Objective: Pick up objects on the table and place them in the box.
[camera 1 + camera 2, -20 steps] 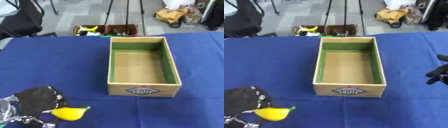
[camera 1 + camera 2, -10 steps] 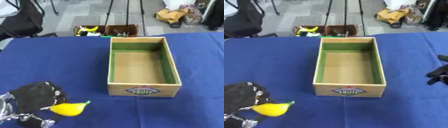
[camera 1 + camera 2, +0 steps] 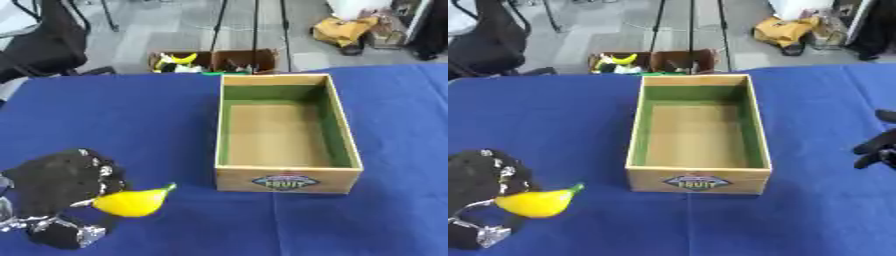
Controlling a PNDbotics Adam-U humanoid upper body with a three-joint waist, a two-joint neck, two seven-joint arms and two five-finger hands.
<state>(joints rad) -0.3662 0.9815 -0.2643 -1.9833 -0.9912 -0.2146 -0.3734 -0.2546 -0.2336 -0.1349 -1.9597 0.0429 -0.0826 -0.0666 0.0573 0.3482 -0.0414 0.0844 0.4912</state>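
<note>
The yellow fruit (image 3: 131,202), banana-shaped with a small green tip, sits in the left hand (image 3: 57,187) at the lower left of the view, over the blue tablecloth (image 3: 131,125) and apparently lifted clear of it. The dark fingers curl around the fruit's thick end, so the hand is closed on it. The fruit's long axis runs nearly level, left to right, with the green tip pointing toward the box (image 3: 287,176). That is the relation the next move seems to turn on: the box lies to the right and a little farther from the robot than the fruit, with bare cloth between them, so the left hand would need to carry it rightward and over the near wall, the one with the printed label.

The box is a wooden crate with a green-painted inner rim and a plain brown floor, its long side running away from the robot. Nothing lies in it yet. The fruit looks short enough to fit either way inside.

The right hand (image 3: 878,145) shows only at the right edge of the right eye view, well apart from the box; its fingers look partly bent, but I cannot tell whether they are open or closed. Beyond the table, on the floor, small crates (image 3: 214,61) hold more yellow and dark items
</note>
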